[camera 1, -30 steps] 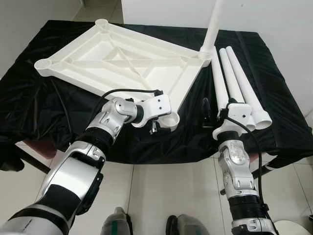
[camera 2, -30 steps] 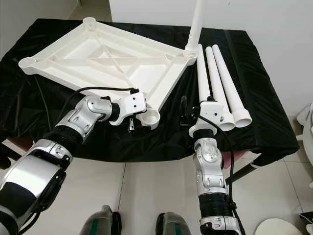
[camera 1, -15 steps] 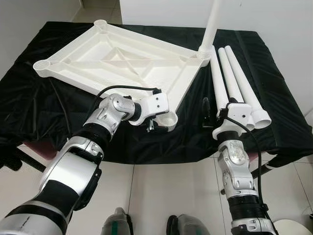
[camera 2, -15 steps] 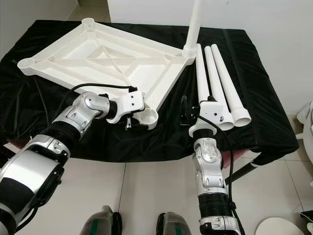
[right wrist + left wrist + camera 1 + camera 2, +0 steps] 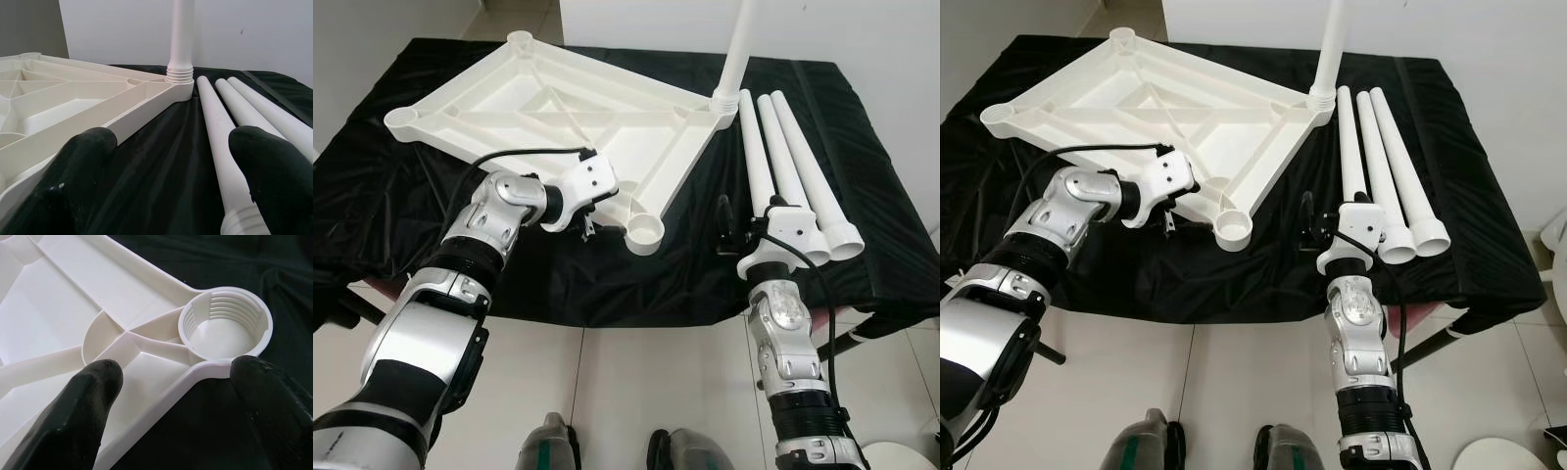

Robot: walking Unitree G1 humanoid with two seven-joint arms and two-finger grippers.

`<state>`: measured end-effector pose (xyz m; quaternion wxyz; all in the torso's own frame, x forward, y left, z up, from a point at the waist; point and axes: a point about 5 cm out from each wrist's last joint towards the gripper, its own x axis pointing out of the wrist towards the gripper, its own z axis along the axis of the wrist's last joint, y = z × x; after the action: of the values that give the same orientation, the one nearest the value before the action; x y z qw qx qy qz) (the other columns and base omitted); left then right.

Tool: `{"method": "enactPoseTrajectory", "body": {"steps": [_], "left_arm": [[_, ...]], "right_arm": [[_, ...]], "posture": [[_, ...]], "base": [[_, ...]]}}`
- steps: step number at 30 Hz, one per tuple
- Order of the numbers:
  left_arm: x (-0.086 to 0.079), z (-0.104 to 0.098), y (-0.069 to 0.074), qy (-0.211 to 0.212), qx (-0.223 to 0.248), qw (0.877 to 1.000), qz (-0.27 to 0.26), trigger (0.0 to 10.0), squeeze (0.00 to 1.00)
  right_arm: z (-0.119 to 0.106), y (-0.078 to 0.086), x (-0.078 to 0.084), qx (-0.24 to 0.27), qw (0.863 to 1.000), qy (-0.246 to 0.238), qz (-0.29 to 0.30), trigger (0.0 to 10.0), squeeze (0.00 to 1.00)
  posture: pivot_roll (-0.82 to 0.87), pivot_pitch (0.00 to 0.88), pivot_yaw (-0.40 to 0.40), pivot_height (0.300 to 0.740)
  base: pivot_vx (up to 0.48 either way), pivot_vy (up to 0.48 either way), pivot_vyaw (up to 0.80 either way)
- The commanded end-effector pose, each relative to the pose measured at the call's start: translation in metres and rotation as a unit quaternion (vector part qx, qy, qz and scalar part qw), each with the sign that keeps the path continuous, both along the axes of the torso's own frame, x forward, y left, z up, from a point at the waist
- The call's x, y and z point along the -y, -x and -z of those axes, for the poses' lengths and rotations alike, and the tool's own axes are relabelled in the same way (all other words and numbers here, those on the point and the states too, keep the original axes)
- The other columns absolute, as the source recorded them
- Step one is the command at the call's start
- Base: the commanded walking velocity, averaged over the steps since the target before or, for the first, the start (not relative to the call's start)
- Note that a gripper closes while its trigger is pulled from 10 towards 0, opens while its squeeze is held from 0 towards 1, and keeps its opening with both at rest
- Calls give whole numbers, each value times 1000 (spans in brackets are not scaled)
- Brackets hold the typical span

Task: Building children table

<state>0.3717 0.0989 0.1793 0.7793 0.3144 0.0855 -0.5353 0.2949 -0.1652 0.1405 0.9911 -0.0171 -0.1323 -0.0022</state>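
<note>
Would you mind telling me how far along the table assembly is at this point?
One leg already stands screwed into the far corner of the upside-down tabletop. In hand: the left gripper, open, straddles the tabletop rim by the near empty socket; the open right gripper points at the three loose legs. Three sockets remain unfilled.

Two shiny silver arms with round joints and black rings. White wrist block behind each pincer. Thin black cable looping along each arm. Fat, rounded black fingers (image 5: 80, 416).
</note>
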Motion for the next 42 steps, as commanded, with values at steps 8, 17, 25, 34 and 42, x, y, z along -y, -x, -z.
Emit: {"method": "enactPoseTrajectory", "body": {"steps": [8,17,25,34,42], "left_arm": [[-13,-1,-6,-39,30,999,-23,10000,0],[-11,13,-13,-132,73,987,-47,10000,0],[-6,5,-22,-123,87,984,-92,10000,0],[-2,-3,-27,-109,97,983,-114,10000,0],[3,-1,-29,-89,98,981,-144,10000,0]], "right_arm": [[4,2,-12,-8,999,1,-49,10000,0],[5,11,-20,-10,996,-4,-85,10000,0],[4,15,-26,-7,995,-8,-101,10000,0],[4,17,-28,-7,995,-12,-101,10000,0],[3,17,-28,-7,995,-14,-97,10000,0]], "posture": [[-10,45,9,740],[-26,41,17,740],[-39,40,32,740],[-47,51,39,740],[-56,58,45,740]], "base": [[0,0,0],[0,0,0],[0,0,0],[0,0,0],[0,0,0]]}}
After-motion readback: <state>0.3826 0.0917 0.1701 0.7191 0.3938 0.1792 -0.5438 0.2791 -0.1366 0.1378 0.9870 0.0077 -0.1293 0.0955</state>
